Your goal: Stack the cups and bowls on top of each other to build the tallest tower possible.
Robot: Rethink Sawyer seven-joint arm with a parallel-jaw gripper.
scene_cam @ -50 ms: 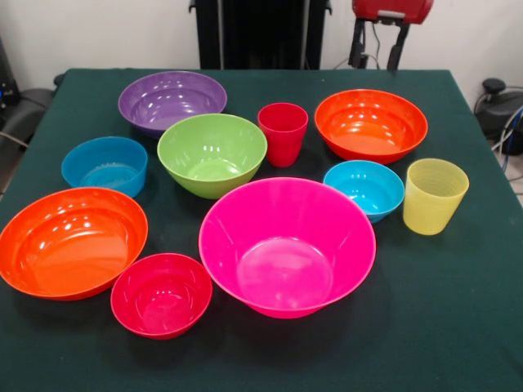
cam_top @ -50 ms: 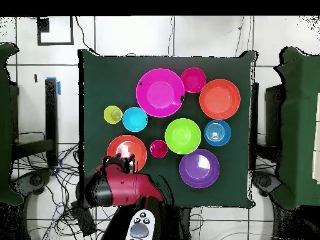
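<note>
No tower is in view; every bowl and cup stands alone, upright, on the table. The large pink bowl (scene_cam @ -50 ms: 287, 245) is at front centre, with the green bowl (scene_cam @ -50 ms: 212, 153) and purple bowl (scene_cam @ -50 ms: 172, 100) behind it. Orange bowls sit at front left (scene_cam @ -50 ms: 72, 241) and back right (scene_cam @ -50 ms: 371, 124). Small blue bowls (scene_cam @ -50 ms: 105, 165) (scene_cam @ -50 ms: 364, 189) and a small red-pink bowl (scene_cam @ -50 ms: 161, 294) lie between them. The red cup (scene_cam @ -50 ms: 283, 132) stands mid-table and the yellow cup (scene_cam @ -50 ms: 435, 195) at right. My gripper (scene_cam @ -50 ms: 376, 64) (cam_top @ -50 ms: 120, 164) hangs open and empty behind the back-right orange bowl (cam_top @ -50 ms: 126, 152).
The dark green table (scene_cam @ -50 ms: 458, 327) has bare cloth along its front and right side. Black equipment and cables (scene_cam @ -50 ms: 498, 106) lie off the table's sides.
</note>
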